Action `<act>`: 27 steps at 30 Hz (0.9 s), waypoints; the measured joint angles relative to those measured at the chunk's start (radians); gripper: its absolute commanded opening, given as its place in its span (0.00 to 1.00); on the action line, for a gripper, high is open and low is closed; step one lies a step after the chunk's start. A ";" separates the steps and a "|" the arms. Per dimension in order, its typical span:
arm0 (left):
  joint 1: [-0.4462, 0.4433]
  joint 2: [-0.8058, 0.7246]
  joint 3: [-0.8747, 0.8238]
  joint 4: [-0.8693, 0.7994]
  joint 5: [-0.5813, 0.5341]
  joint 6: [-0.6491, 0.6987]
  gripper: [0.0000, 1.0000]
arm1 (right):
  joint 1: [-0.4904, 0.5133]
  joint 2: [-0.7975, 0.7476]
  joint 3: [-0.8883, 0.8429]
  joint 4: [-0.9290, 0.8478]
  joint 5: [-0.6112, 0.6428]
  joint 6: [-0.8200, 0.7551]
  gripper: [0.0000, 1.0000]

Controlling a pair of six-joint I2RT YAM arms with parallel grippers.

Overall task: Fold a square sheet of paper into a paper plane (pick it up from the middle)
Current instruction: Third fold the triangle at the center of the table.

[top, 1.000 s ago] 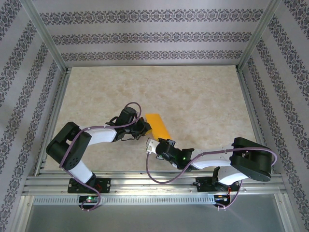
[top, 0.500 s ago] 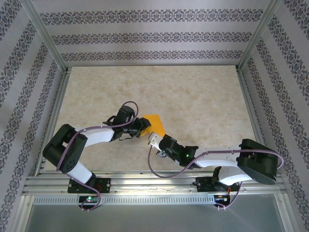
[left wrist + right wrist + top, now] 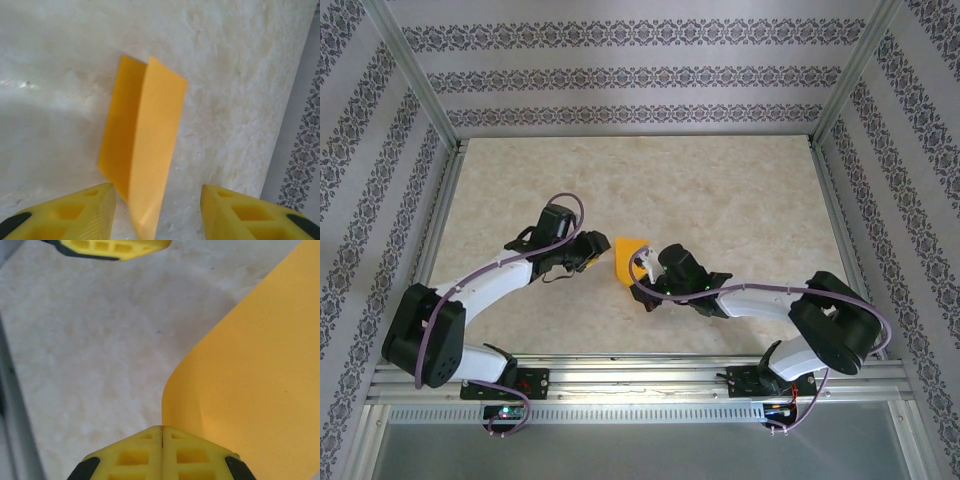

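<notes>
The orange sheet of paper (image 3: 628, 257) is folded along a crease and stands up off the table, curled rather than flat. My right gripper (image 3: 642, 270) is shut on its near edge; in the right wrist view the sheet of paper (image 3: 250, 365) rises straight from the closed seam of that gripper (image 3: 162, 432). My left gripper (image 3: 596, 256) is open just left of the sheet. In the left wrist view the folded paper (image 3: 145, 145) reaches down between that gripper's (image 3: 157, 212) spread yellow fingertips (image 3: 80, 212), close to the left one, with no visible contact.
The beige marbled tabletop (image 3: 720, 190) stretches behind both arms. Aluminium frame rails (image 3: 825, 200) and patterned walls bound it at the sides and back. One finger of the left gripper (image 3: 110, 246) shows at the top of the right wrist view.
The right gripper moved up and left with the paper. The left arm swung left and now faces the paper from that side.
</notes>
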 measured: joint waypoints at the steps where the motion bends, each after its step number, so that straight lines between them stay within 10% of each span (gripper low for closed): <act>1: 0.000 0.022 0.031 -0.013 0.011 0.024 0.40 | -0.011 0.016 0.008 0.007 -0.036 0.027 0.00; 27: -0.035 0.546 0.357 -0.060 0.163 0.229 0.18 | -0.147 0.186 0.017 0.122 -0.349 0.241 0.00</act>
